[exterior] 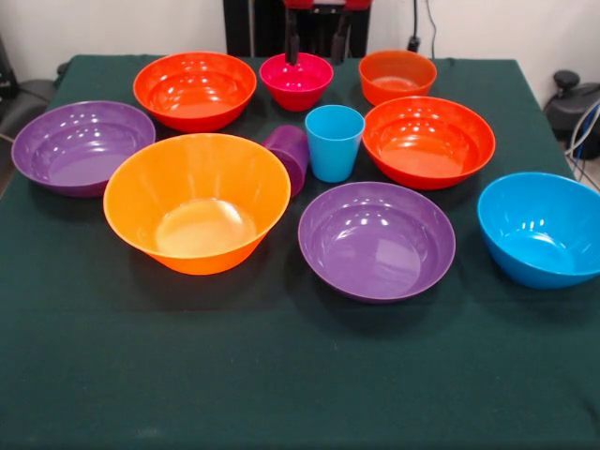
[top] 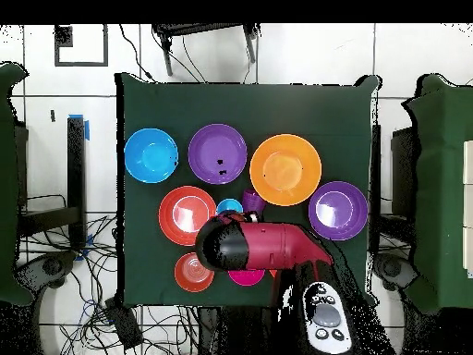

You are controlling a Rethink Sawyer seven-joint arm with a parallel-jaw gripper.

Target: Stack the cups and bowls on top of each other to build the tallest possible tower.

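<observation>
My gripper [exterior: 316,42] hangs open and empty at the far side of the table. Its two dark fingers [exterior: 292,42] are high above the table, well clear of the small magenta bowl [exterior: 296,80]. The small orange bowl [exterior: 397,75] is to the right of that bowl. The light blue cup [exterior: 334,141] stands upright in the middle. The purple cup [exterior: 289,155] is beside it, seemingly tilted and partly hidden behind the big orange bowl [exterior: 197,202]. Two red-orange bowls [exterior: 194,89] [exterior: 428,141], two purple bowls [exterior: 82,147] [exterior: 377,239] and a blue bowl [exterior: 542,228] sit apart, each open side up. Nothing is stacked.
The dark green table [exterior: 281,375] has bare cloth along its near edge. In the overhead view my red arm [top: 268,245] covers one red-orange bowl and part of the magenta bowl [top: 246,276]. Cables and black stands surround the table.
</observation>
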